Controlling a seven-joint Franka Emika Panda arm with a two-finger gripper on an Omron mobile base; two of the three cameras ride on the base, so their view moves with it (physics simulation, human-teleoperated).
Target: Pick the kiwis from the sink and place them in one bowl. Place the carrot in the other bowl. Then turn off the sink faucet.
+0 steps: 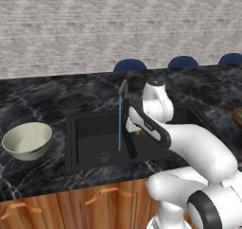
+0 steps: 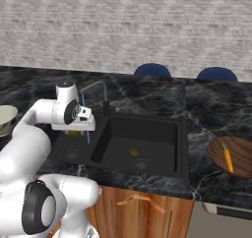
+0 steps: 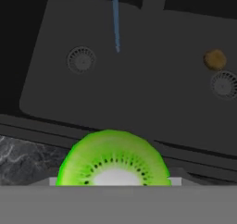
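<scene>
My gripper is shut on a bright green kiwi, held above the black sink. From the base, the gripper hangs over the left basin beside the faucet, whose blue water stream is running. The brown kiwi lies in the right basin near its drain. The off-white bowl stands on the counter left of the sink. On the brown board to the right of the sink lies the orange carrot.
Black marble counter surrounds the sink, with wooden cabinet fronts below. Blue chair backs rise behind the counter against a brick wall. My own white arm crosses the right basin in the left base view.
</scene>
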